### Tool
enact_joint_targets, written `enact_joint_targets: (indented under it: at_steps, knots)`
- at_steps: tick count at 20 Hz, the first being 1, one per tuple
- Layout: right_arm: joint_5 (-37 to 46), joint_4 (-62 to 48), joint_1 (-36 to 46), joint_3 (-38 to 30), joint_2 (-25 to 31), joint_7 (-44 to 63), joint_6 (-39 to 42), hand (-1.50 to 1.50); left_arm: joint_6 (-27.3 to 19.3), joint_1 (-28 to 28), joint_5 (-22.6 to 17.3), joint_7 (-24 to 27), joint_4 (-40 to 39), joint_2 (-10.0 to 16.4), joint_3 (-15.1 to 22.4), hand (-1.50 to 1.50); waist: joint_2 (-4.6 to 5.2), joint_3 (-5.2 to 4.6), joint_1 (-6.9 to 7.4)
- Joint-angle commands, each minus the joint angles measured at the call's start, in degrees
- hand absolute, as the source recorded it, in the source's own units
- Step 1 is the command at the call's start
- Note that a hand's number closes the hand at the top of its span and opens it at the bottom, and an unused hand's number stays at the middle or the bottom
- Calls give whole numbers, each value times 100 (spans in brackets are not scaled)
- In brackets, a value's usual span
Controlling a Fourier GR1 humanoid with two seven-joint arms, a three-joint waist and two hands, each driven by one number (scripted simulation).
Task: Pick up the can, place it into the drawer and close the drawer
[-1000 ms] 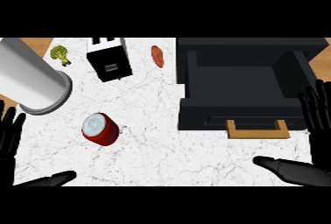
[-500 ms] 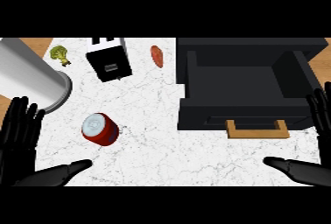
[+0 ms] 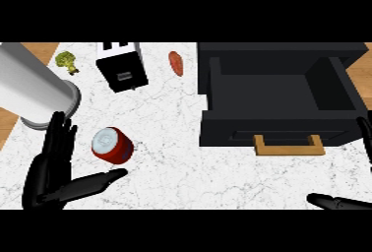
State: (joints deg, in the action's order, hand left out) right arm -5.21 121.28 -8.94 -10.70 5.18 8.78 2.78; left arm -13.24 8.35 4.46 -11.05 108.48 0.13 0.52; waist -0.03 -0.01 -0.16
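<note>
Red can (image 3: 112, 144) stands upright on the white marble counter (image 3: 174, 167), the black drawer (image 3: 240, 133) open at its two o'clock.
Left hand (image 3: 51, 167), fingers straight, is at the can's eight o'clock, not touching; right hand (image 3: 338, 202), also open, is at the view's five o'clock.

The left hand (image 3: 51, 167) is plain black all over, with a narrow flat palm, long slender fingers that taper to rounded tips, and a thicker thumb. The right hand (image 3: 338, 202) is the same black; only its rounded thumb and a thin sliver of finger show.
</note>
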Motion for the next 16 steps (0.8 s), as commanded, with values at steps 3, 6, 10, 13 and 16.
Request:
enact_joint_targets:
  at_steps: [3,6,10,13,16]
  knots:
    - [-10,849,-127,64,-6,717,-69,-150,-513,379,27,951,-745,-13,518,-150,-4,-1,1]
    - [142,213,6,29,-72,198,-6,-150,-410,363,-74,1328,-1210,-13,209,-150,0,1,16]
    - [270,182,-18,64,-217,48,-45,-150,-579,275,-359,1717,-1683,-13,160,-150,0,1,16]
    - [-325,358,34,-444,112,452,140,-150,-532,-377,-440,1851,-2538,-10,-297,-150,2,0,-12]
    - [-178,555,-1,-276,8,575,143,-150,-389,-466,-609,2124,-2924,69,-484,-150,1,0,0]
